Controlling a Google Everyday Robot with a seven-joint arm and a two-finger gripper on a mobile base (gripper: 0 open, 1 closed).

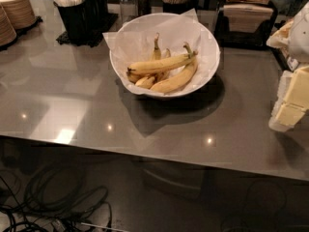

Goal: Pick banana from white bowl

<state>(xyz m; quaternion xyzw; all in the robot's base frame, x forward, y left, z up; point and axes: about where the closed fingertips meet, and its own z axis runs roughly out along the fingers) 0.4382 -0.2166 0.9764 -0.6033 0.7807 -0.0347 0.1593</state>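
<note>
While the gripper (289, 103) hung aside, how open I could not tell, the banana (161, 65) lay well to its left, topmost in the white bowl (211, 69). I judged a crosswise mid-length grasp best.

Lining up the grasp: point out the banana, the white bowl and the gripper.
banana (161, 64): camera view, middle of its body.
white bowl (216, 52): camera view, right rim.
gripper (291, 103): camera view, its tip, right of the white bowl.

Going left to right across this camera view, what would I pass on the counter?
Stacked tan paper plates, black holder with white contents, white bowl holding the banana, then the robot's gripper at the right edge.
</note>
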